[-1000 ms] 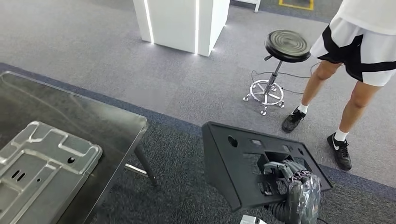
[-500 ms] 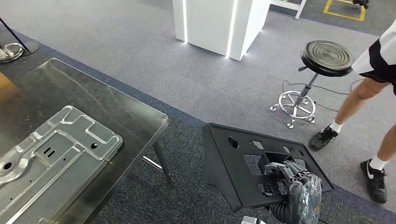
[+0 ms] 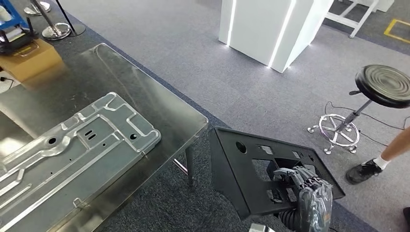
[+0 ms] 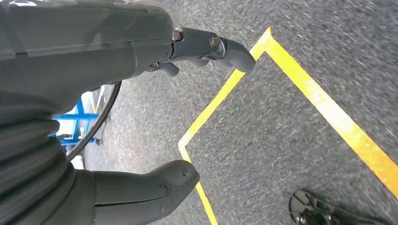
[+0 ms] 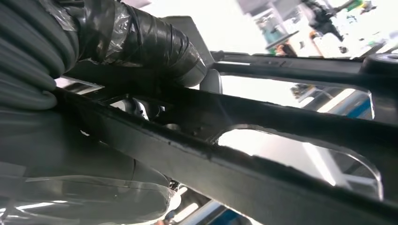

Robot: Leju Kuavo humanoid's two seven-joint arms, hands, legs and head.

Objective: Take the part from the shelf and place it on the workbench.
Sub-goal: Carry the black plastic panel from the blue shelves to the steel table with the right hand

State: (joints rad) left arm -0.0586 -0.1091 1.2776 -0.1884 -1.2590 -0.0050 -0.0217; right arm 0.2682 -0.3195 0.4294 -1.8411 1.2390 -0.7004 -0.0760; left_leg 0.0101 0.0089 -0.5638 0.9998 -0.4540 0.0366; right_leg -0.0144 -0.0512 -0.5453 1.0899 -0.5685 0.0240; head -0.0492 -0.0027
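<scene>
Because the workbench [image 3: 179, 108] has not yet been reached, the black part [image 3: 251, 169] is carried clear of its near corner, over carpet, grasped through a cutout by the right hand [image 3: 297, 181]. Nothing is held by the slack left hand [image 4: 141, 117], hanging floorward.

The head view looks down from high at the table [image 3: 183, 113] and carpet; both wrist views sit close behind their hands, the right one sharing the part [image 3: 241, 166] [image 5: 263, 154].
</scene>
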